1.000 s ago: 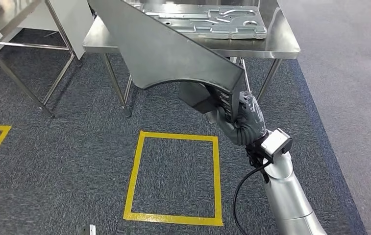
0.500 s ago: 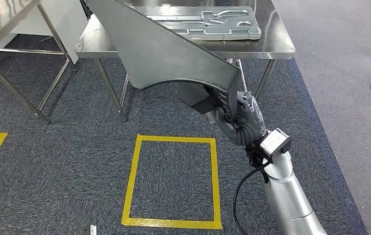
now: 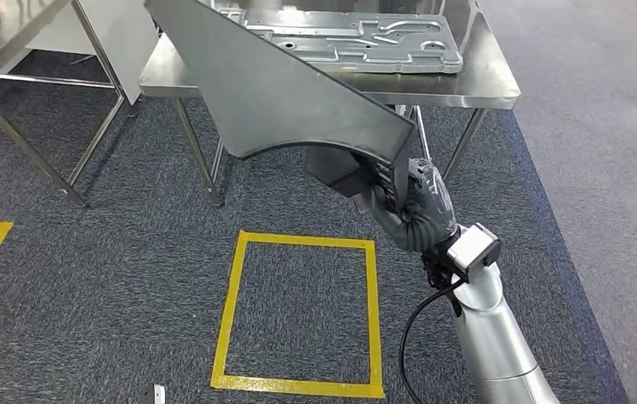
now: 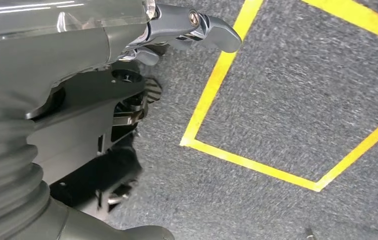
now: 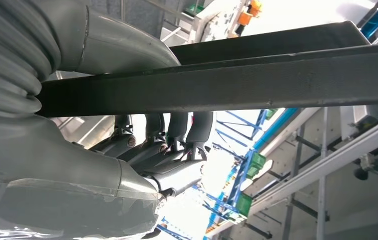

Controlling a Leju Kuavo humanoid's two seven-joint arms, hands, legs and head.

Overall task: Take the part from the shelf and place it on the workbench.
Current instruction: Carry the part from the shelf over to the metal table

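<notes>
In the head view the right hand (image 3: 411, 210), grey with a ribbed cuff on a silver arm, grips the lower right corner of a large flat dark-grey sheet-metal part with a curved cut-out along its lower edge (image 3: 281, 88). The part is held up in the air and tilted, slanting from the hand toward eleven o'clock, where it runs out of the picture; its upper portion overlaps the front of the stainless-steel worktop on thin metal legs (image 3: 475, 84) that stands at twelve o'clock, so the part is not resting on that worktop. On the worktop lies a pale grey stamped metal panel with raised ribs and slots (image 3: 357, 40). In the right wrist view the fingers (image 5: 177, 132) curl against one side of the part's dark edge (image 5: 276, 82) and the thick thumb (image 5: 122, 45) presses the other side. The left hand (image 4: 187, 30) appears in the left wrist view with its fingers bent inward over grey carpet, and nothing is seen in them. On the grey carpet floor (image 3: 87, 269) a square of yellow tape (image 3: 298, 316) lies at six o'clock from the part, and a second steel table frame (image 3: 12, 34) stands at ten o'clock.
</notes>
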